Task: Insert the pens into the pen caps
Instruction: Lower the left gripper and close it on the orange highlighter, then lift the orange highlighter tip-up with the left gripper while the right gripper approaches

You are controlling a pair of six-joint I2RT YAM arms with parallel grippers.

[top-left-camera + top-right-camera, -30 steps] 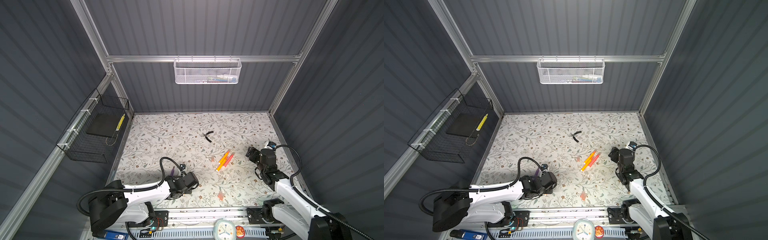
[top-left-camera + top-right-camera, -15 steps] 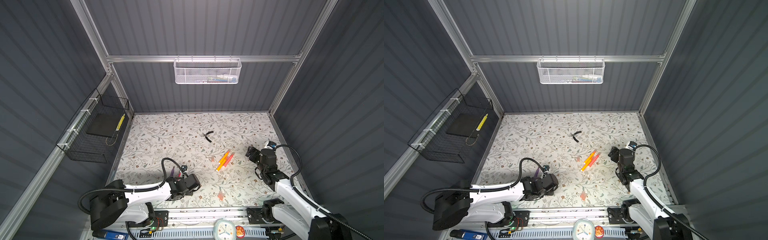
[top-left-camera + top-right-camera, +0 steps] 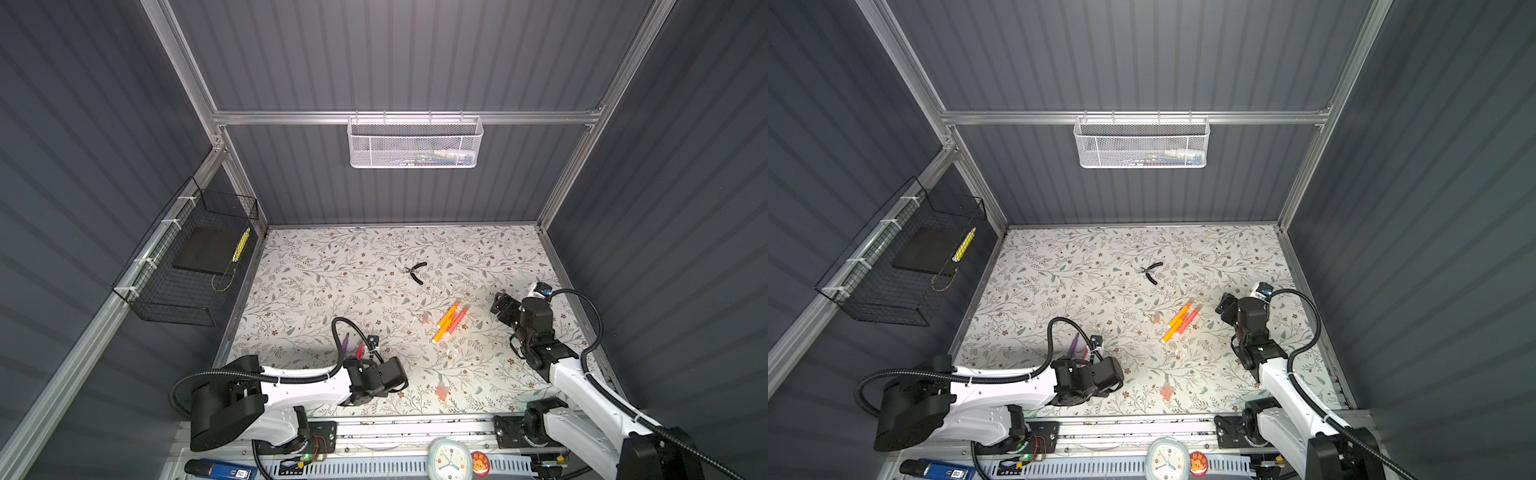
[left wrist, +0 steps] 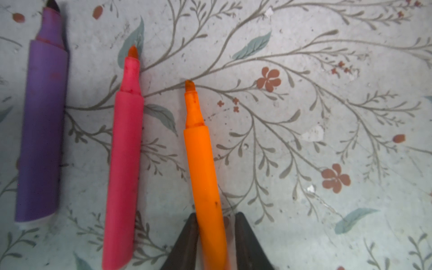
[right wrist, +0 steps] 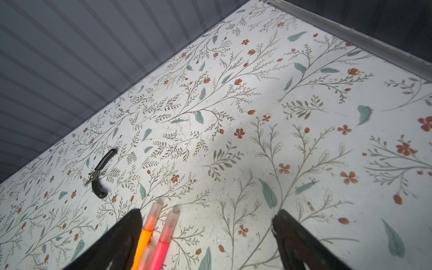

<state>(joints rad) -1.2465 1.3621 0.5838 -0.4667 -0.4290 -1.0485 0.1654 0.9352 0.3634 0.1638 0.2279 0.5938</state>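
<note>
— Closing in since a second ago, the left hand (image 4: 217,215) has slid a little toward the near edge of the desk (image 3: 332,266), and its fingers (image 4: 190,236) now flank the orange pen (image 4: 201,159).
— Clamped on it?
— Can't tell. One finger touches the barrel, but a sliver of desk shows between the barrel and the other finger.
— What lies next to it?
— A pink-red pen (image 4: 124,163) just beside it, then a purple pen (image 4: 42,131). All three lie flat and uncapped with tips pointing the same way, and none touch.
— And the right hand (image 5: 208,214)?
— Fingers wide apart, empty, above the desk's right side. Just beside it lies a cluster of pens (image 3: 445,322), two orange and one pink-red. In the right wrist view at least two wear translucent caps (image 5: 155,209).
— Any loose ones?
— A pinkish cap (image 3: 424,318) sits just left of that cluster, and a second cap (image 3: 441,390) lies near the front edge, between the arms. The black-handled pliers (image 3: 417,272) lie farther back, well apart.
</note>
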